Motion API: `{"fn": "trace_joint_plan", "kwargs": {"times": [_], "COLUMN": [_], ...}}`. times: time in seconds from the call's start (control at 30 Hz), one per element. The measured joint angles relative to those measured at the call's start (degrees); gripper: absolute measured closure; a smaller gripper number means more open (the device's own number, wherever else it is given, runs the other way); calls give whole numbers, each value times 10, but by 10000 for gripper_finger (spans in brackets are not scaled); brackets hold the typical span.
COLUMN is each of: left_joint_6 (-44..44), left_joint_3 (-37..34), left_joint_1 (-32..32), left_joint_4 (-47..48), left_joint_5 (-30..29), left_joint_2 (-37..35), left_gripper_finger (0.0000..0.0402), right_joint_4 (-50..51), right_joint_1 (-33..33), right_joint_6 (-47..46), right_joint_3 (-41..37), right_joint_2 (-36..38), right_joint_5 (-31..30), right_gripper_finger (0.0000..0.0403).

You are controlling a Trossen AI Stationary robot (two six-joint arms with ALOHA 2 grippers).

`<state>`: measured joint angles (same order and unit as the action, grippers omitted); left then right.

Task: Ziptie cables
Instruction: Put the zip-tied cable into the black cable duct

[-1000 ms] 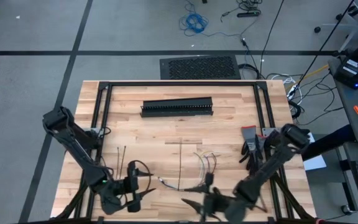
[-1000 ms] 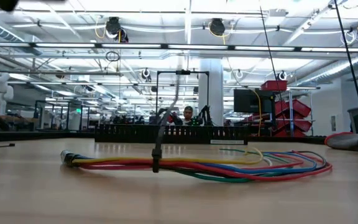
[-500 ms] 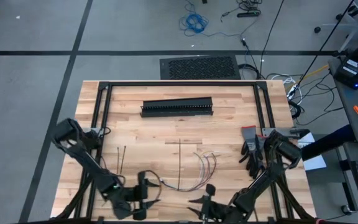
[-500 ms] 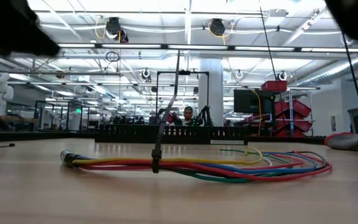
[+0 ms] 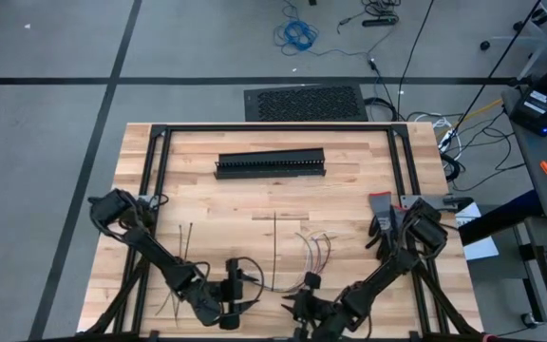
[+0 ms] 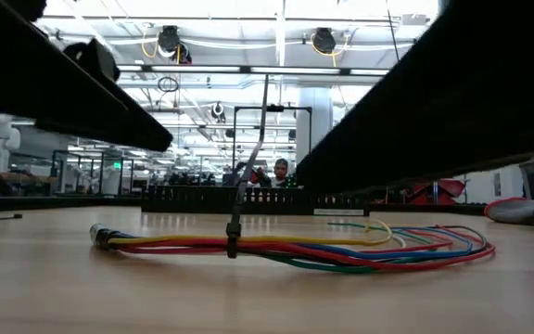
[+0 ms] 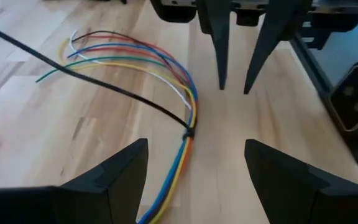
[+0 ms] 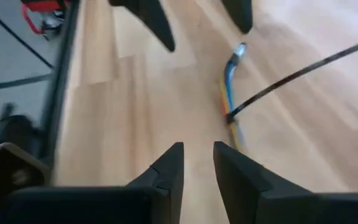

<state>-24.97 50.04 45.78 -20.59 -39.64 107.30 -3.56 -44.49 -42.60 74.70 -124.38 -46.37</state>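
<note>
1. Both my arms have come down lower at the near edge since a second ago, and the cables are let go.
2. My left gripper [image 5: 236, 290] hangs low at the near edge, left of centre, fingers [image 7: 114, 177] spread wide around nothing.
3. My right gripper [image 5: 304, 290] faces it from the right side, fingers [image 8: 166, 171] nearly together with a narrow gap (nothing between them).
4. Between and just beyond the two grippers lie the cables [image 6: 286, 249] flat on the table [image 5: 254, 195], loose ends fanned out toward the right.
5. One ziptie [image 6: 233, 237] is cinched round the cables near their bunched end, its tail standing up.
6. Spare zipties [image 5: 186, 239] lie farther out on my left.
7. Farthest off, a black duct [image 5: 271, 163] lies crosswise.
</note>
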Motion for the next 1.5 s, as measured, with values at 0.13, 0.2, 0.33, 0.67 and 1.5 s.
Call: {"fn": "trace_joint_plan", "kwargs": {"times": [0.13, 0.2, 0.33, 0.67, 1.5], "left_joint_6": [-1, -1, -1, -17, -256], "left_joint_3": [0, 0, -1, 2, 0], "left_joint_1": [-2, -2, -7, -37, -51], "left_joint_4": [-4, -13, -36, -17, 387], "left_joint_5": [4, 6, 11, 10, -150], "left_joint_2": [19, 33, 57, 87, 63], "left_gripper_finger": [137, 137, 137, 218, 330], "right_joint_4": [42, 62, 101, 152, 150], "right_joint_1": [14, 21, 33, 55, 200], "right_joint_6": [9, 1, -26, 0, 166], "right_joint_3": [0, 0, 0, 3, 0], "right_joint_2": [0, 0, 1, 4, 2], "right_joint_5": [3, 24, 71, 93, 88], "right_gripper_finger": [307, 300, 292, 368, 399]}}
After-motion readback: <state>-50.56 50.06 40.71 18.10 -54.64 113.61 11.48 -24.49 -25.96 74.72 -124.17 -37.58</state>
